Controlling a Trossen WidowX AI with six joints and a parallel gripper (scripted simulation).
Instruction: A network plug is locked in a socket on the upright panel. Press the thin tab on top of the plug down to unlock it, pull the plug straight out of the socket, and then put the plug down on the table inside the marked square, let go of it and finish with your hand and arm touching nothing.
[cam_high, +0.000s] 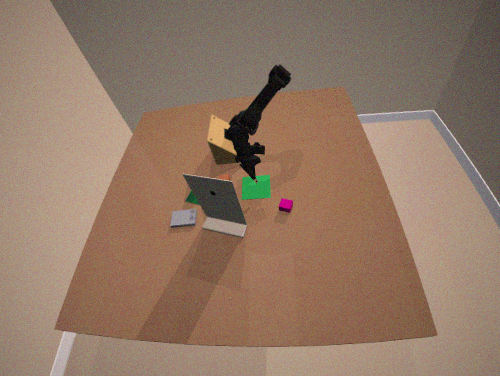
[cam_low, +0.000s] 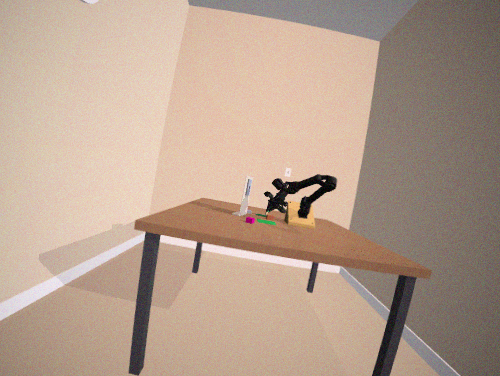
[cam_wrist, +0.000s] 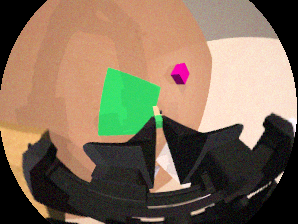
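Pincer (cam_high: 255, 179) (cam_low: 267, 214) (cam_wrist: 157, 119), black, two-fingered, at bottom of wrist frame, clenched on small green-and-beige plug (cam_wrist: 158, 120); only its end pokes out between the tips. Plug is out of the panel, above the near part of the bright green flat square (cam_high: 260, 189) (cam_low: 266, 222) (cam_wrist: 125, 105), centre-left of wrist frame; contact with it can't be told. Magenta cube (cam_high: 285, 205) (cam_low: 250, 220) (cam_wrist: 180, 73) farther out, upper right there, apart from square.

Top view, lower left of centre: grey upright panel (cam_high: 220, 202) (cam_low: 246, 197), pale foot, small dark opening; flat grey-blue block (cam_high: 183, 218) just beside it, left. Dark green piece (cam_high: 193, 198) and orange piece (cam_high: 225, 177) partly hidden behind panel. Yellowish wooden block (cam_high: 217, 131) (cam_low: 296, 218) farther up, by black jointed arm (cam_high: 262, 102) (cam_low: 305, 183). All over brown wooden table (cam_high: 325, 275) (cam_low: 300, 246).
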